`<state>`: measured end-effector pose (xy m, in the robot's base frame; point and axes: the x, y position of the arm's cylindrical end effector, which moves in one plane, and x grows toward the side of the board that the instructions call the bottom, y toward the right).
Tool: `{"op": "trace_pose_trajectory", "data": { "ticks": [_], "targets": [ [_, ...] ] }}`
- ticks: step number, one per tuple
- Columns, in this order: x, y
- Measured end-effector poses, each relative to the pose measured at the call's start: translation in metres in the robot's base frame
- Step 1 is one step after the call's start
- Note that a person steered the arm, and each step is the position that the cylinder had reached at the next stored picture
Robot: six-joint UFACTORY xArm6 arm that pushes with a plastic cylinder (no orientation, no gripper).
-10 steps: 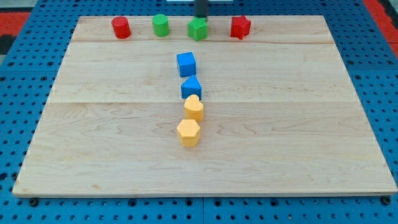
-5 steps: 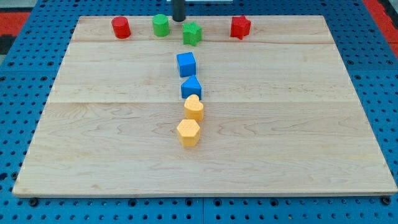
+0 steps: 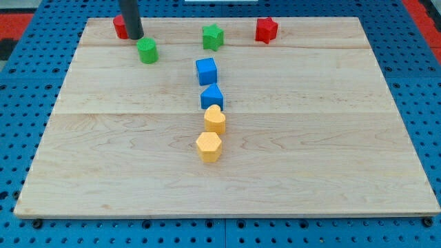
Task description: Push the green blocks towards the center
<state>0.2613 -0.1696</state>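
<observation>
A green cylinder [image 3: 147, 51] stands near the view's top left of the wooden board [image 3: 310, 138]. A green star-shaped block [image 3: 213, 36] stands to its right, near the top edge. My tip [image 3: 136, 36] is just up and left of the green cylinder, close to it. The rod partly hides a red cylinder [image 3: 119, 27] behind it.
A red star-shaped block [image 3: 266, 29] stands at the top right of the green star. A blue cube [image 3: 206, 70], a blue block [image 3: 212, 96], a yellow block [image 3: 215, 119] and a yellow hexagonal block [image 3: 209, 146] form a line down the board's middle.
My tip moved left along the top edge, from by the green star to the red cylinder. The star slid slightly down-left, then the green cylinder went down and left.
</observation>
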Motion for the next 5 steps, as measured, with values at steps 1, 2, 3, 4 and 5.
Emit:
{"op": "trace_pose_trajectory", "data": {
  "ticks": [1,2,3,4,5],
  "targets": [
    [0.029,0.023],
    [0.061,0.082],
    [0.081,0.115],
    [0.031,0.075],
    [-0.025,0.066]
  ]
}}
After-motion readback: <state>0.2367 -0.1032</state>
